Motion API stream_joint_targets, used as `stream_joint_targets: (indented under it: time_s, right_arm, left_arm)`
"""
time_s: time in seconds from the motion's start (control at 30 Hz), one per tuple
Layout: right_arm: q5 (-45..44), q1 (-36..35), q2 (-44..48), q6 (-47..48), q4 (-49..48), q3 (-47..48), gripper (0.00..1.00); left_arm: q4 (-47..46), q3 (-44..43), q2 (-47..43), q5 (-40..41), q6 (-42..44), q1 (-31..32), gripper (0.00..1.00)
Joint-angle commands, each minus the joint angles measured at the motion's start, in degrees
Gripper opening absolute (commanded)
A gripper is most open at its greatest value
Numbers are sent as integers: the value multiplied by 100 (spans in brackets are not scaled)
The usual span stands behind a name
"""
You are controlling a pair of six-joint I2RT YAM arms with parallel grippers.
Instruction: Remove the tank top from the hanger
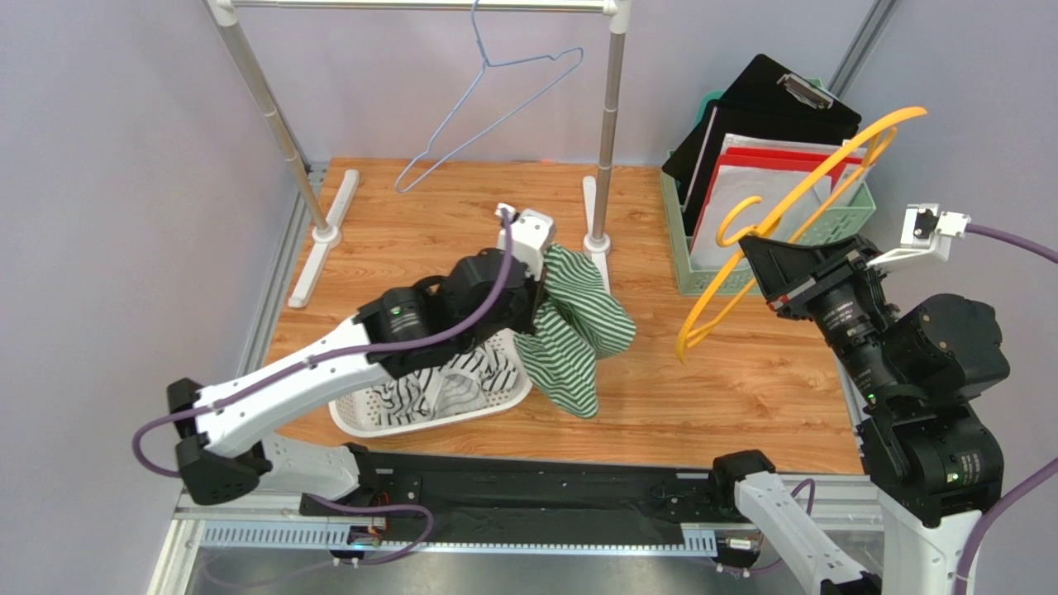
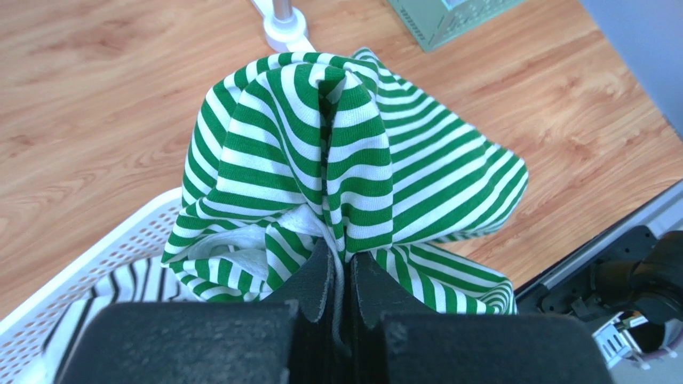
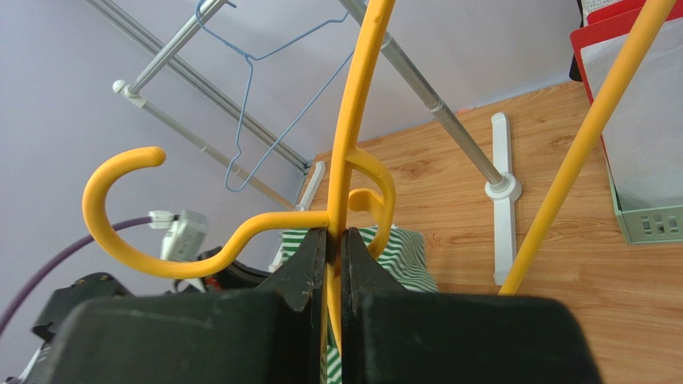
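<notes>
Over wooden tabletop, striped tank top.

Blue wire hanger on the rack; white basket on table; green crate holds folders.

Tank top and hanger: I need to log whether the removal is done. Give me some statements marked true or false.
1. The left gripper is shut on the green-striped tank top. True.
2. The tank top hangs on the yellow hanger. False: the hanger is bare.
3. The right gripper is shut on the yellow hanger. True.
4. The blue wire hanger is held by a gripper. False: it hangs from the rail.
</notes>
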State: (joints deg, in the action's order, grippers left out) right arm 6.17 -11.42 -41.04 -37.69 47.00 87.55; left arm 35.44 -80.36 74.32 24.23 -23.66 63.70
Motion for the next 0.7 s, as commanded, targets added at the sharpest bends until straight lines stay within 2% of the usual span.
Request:
stream_joint_targets:
  time_s: [0.0, 0.33, 0.5, 0.67]
  right_arm:
    - [182, 17, 43, -72, -376, -10, 0]
    - [349, 26, 43, -238, -561, -159, 0]
    - [411, 26, 34, -256, -605, -229, 0]
    - [411, 26, 43, -256, -622, -238, 0]
  left_arm:
    - [349, 90, -848, 406, 90, -16, 0]
    - [806, 1162, -2527, 232, -533, -893, 0]
    - [955, 1575, -2520, -278, -946, -1359, 0]
    - [1281, 1821, -2282, -174, -1886, -2028, 0]
